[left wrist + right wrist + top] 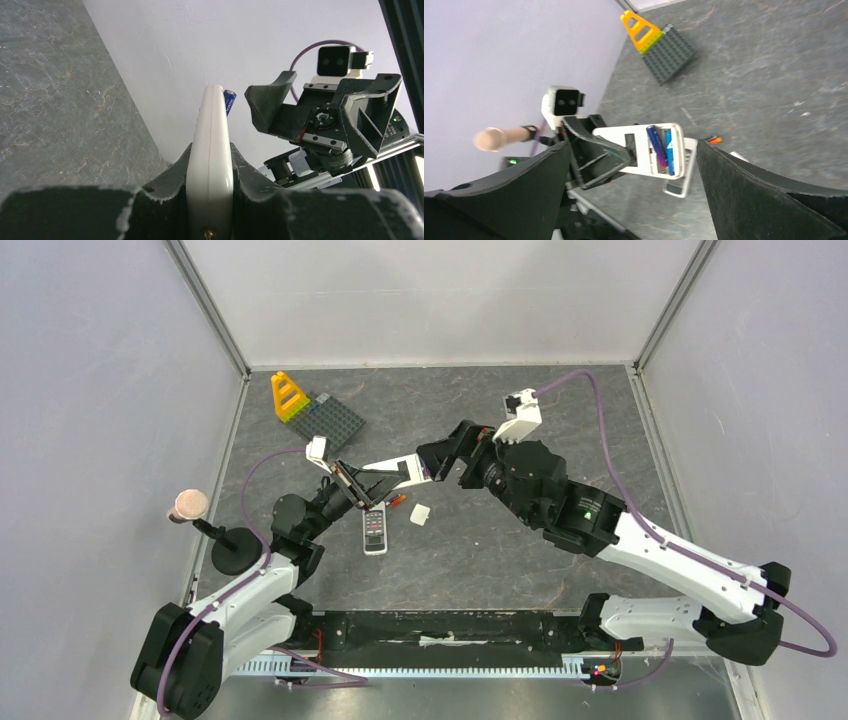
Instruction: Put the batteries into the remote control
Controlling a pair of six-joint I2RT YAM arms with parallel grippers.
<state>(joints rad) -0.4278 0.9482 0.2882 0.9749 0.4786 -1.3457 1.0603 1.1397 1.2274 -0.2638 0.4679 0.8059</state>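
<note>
My left gripper is shut on a white remote and holds it on edge above the table. The remote's open battery bay faces the right wrist camera. Two blue-purple batteries lie in the bay, and the left one is tilted with its end sticking out. My right gripper is open and empty, just right of the remote's end. The red-orange batteries lie on the table. A second, darker remote lies below the held one.
A small white cover piece lies right of the second remote. A yellow-green block and a grey studded plate sit at the back left. A pink-topped stand on a black base is at the left edge.
</note>
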